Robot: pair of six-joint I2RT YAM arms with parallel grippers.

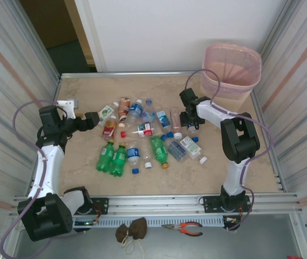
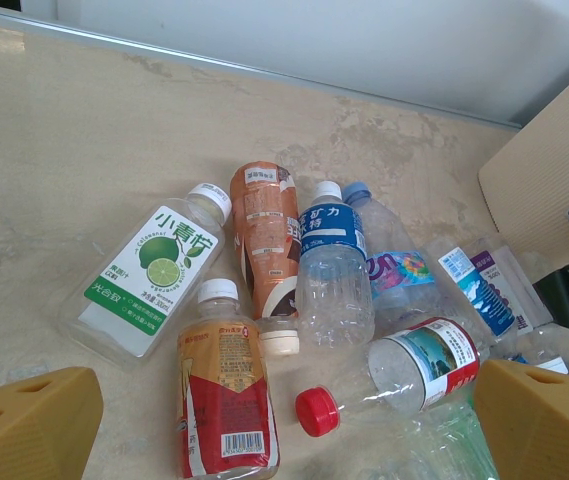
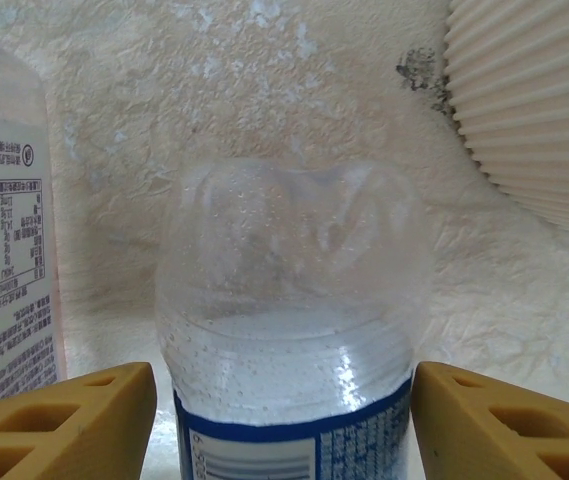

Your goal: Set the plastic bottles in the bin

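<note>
working the pick step: the marbled beige table carries a loose heap of plastic bottles at its middle, and the bin, tapered pale pink plastic with a perforated band, stands at the far right corner. my right gripper straddles a clear dimpled bottle with a blue label, fingers just beside its thin walls; i cannot tell whether they pinch. next, i judge, comes a gentle squeeze, a lift, a swing to the bin. my left gripper hangs wide open, empty, over glossy labelled bottles and a small red cap
</note>
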